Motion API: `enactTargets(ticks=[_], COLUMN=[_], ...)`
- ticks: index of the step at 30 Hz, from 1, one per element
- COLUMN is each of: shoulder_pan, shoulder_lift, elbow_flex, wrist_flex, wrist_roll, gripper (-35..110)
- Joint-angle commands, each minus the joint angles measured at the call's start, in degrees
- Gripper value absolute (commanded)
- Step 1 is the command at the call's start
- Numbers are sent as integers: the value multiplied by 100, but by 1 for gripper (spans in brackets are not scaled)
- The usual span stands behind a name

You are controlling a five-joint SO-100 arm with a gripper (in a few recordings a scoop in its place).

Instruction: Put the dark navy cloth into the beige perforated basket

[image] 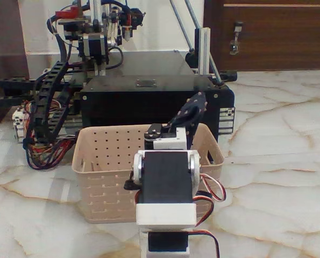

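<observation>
Beige perforated basket [103, 161] partly hidden behind white arm [166, 188], jaws' state unclear

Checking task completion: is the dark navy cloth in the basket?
No. The white arm blocks much of the beige basket's interior, but the dark navy cloth is visible at the gripper, over the basket's back rim.

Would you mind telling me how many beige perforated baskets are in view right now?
1. The beige perforated basket stands on the marble floor in front of the black machine box, directly behind the white robot arm, which hides part of its front.
</observation>
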Motion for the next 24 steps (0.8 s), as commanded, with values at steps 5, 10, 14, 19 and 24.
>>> enactTargets(ticks=[5, 10, 14, 19, 24], shoulder_pan=[-369, -378, -387, -677, -879], shoulder_lift=[105, 105, 105, 105, 105], elbow_flex=[-9, -18, -9, -369, -1222], wrist_flex=[-589, -642, -642, -501, 299], wrist_roll=[1529, 1582, 1591, 1828, 2408], gripper=[0, 0, 0, 0, 0])
